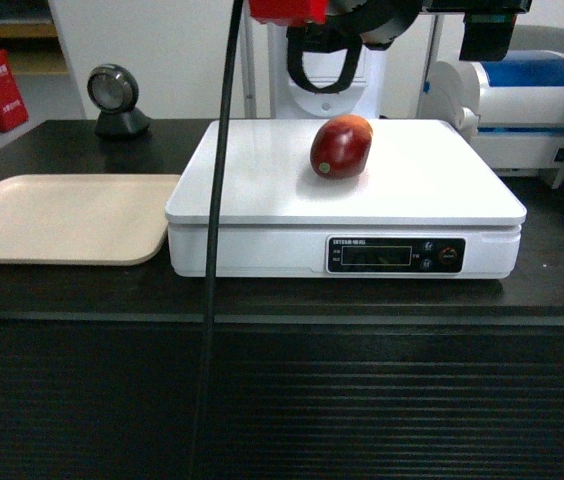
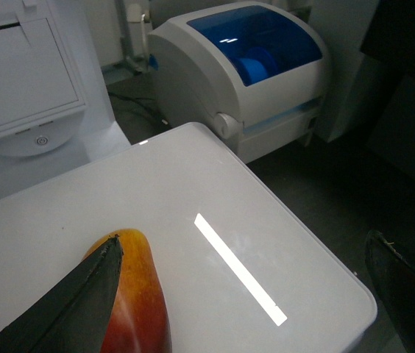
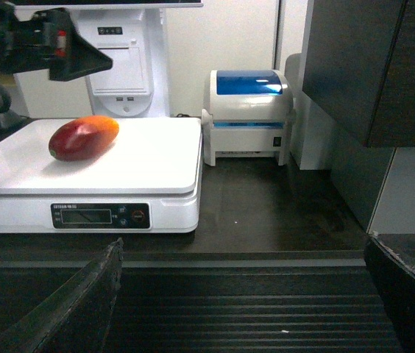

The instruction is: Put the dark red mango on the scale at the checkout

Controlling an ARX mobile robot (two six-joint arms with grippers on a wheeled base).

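Note:
The dark red mango (image 1: 341, 146) lies on its side on the white platform of the scale (image 1: 262, 190), near its middle, with nothing gripping it. The scale stands on the black checkout (image 1: 362, 400). My left gripper (image 2: 244, 237) hovers above the platform, open. One of its fingers (image 2: 75, 301) overlaps the mango's yellow end (image 2: 145, 294) in the left wrist view, and the other reaches past the scale's edge. In the right wrist view the mango (image 3: 82, 137) rests on the scale (image 3: 156, 158), and my right gripper (image 3: 243, 243) is open and empty before the counter's ribbed front.
A beige tray (image 1: 62, 215) lies left of the scale. A white-and-blue printer (image 1: 522, 100) stands behind its right corner. A round black scanner (image 1: 117, 100) sits at the back left. A black cable (image 1: 217, 200) hangs across the scale's left part in the head view.

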